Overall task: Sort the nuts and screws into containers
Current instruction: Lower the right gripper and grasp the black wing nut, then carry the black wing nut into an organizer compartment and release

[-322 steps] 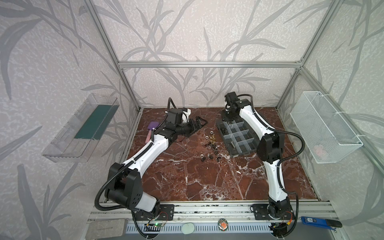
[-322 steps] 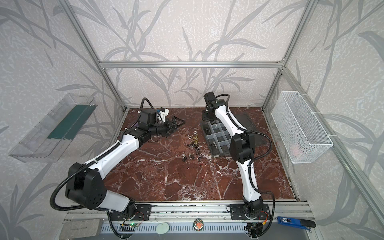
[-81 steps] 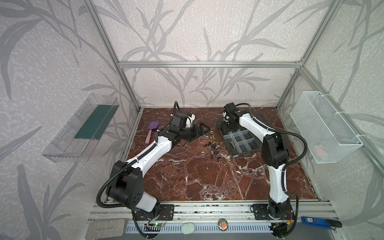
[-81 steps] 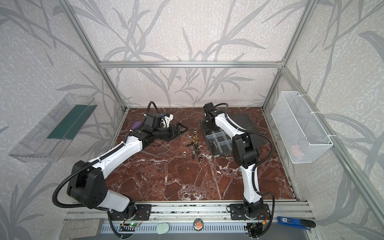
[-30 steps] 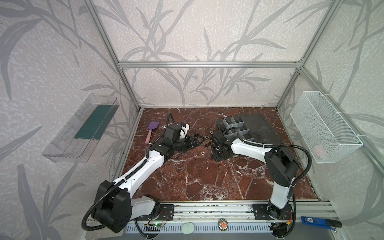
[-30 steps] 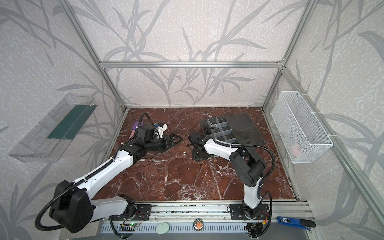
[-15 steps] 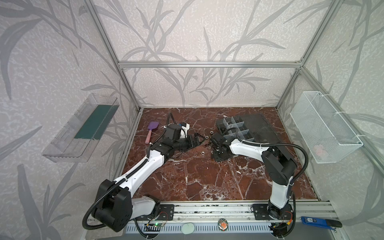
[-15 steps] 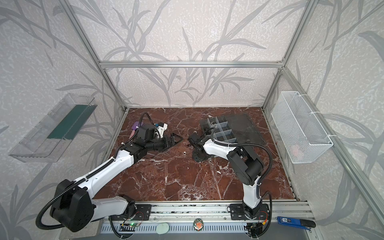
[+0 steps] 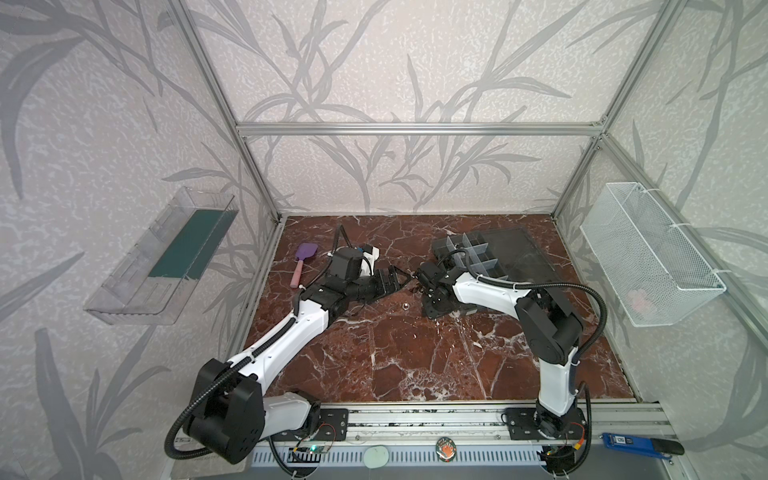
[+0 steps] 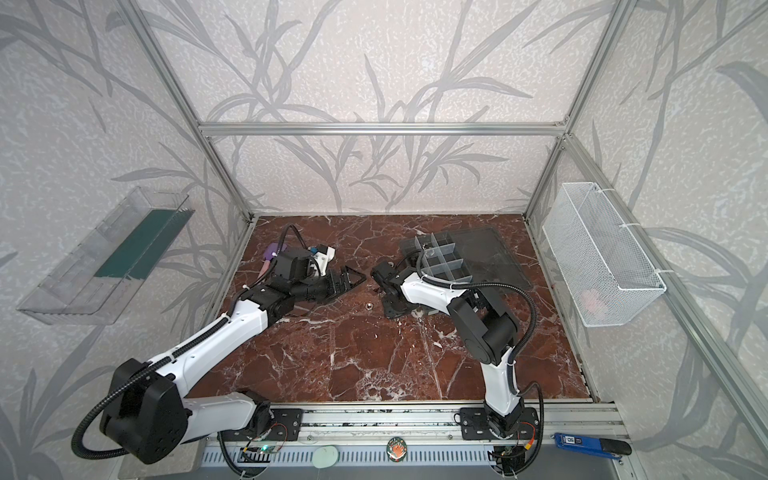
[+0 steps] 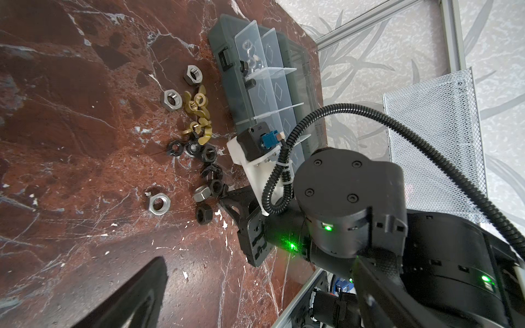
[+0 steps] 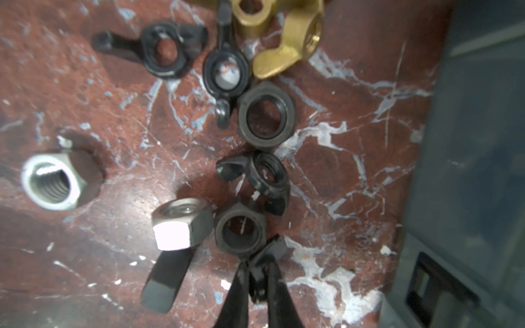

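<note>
Now | my right claw (image 12: 260, 271) pinching a black nut (image 12: 270, 250) down at the tabletop (image 9: 415, 365) | left claw (image 10: 351, 280) spread | I see loose nuts (image 11: 199, 136) toward the back edge, just beside the box (image 11: 227, 56) near the back right corner

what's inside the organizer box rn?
Organizer box: the end compartment holds small silver nuts; a dark threaded piece, likely a black screw, lies by the next divider. Back compartments look bare. The right arm's camera mount covers the nearest ones.
</note>
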